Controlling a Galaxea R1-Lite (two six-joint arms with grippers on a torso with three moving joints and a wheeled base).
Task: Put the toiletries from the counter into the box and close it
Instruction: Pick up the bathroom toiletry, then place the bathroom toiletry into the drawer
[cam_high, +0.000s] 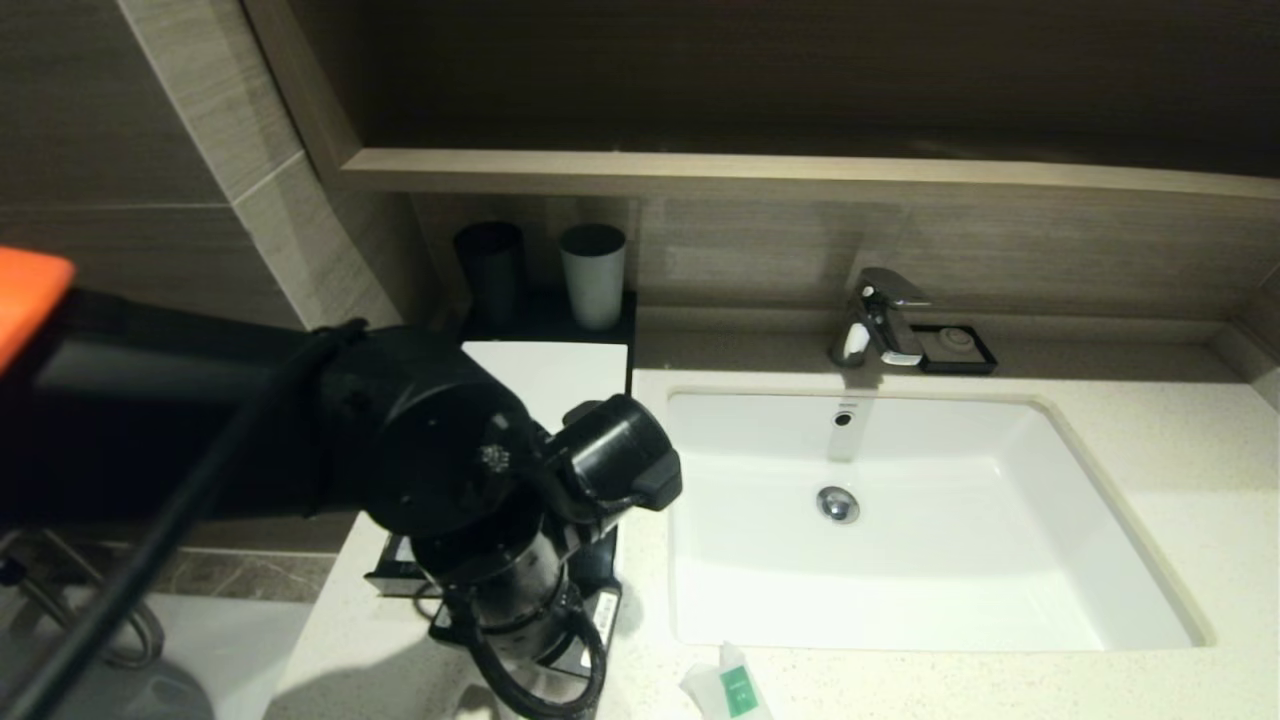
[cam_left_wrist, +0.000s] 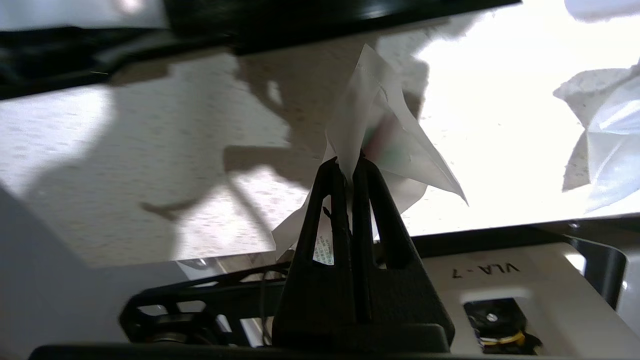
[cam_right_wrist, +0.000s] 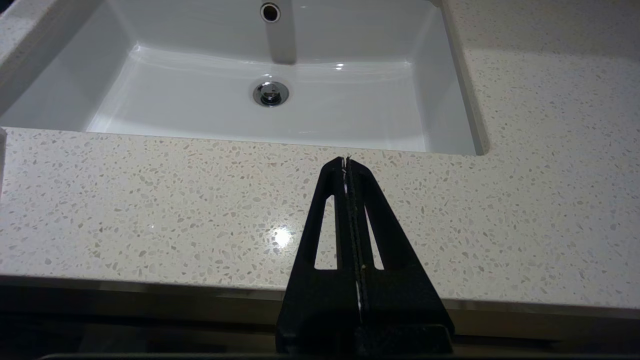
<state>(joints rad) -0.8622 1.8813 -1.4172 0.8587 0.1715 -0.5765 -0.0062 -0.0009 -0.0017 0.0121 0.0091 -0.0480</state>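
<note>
My left gripper (cam_left_wrist: 348, 165) is shut on the edge of a clear-white plastic packet (cam_left_wrist: 385, 130) and holds it just above the speckled counter (cam_left_wrist: 150, 180), close to the black box edge (cam_left_wrist: 300, 20). In the head view my left arm (cam_high: 450, 470) hides the gripper and most of the box; the box's white top (cam_high: 560, 370) and part of the pulled-out drawer (cam_high: 395, 572) show. A white sachet with a green label (cam_high: 735, 688) lies at the counter's front edge. My right gripper (cam_right_wrist: 346, 161) is shut and empty over the counter's front edge.
The white basin (cam_high: 1000, 600) is set in the counter right of the box, with the tap (cam_high: 880, 325) and a small black soap dish (cam_high: 958, 348) behind it. A dark cup (cam_high: 490, 268) and a grey cup (cam_high: 593, 272) stand behind the box.
</note>
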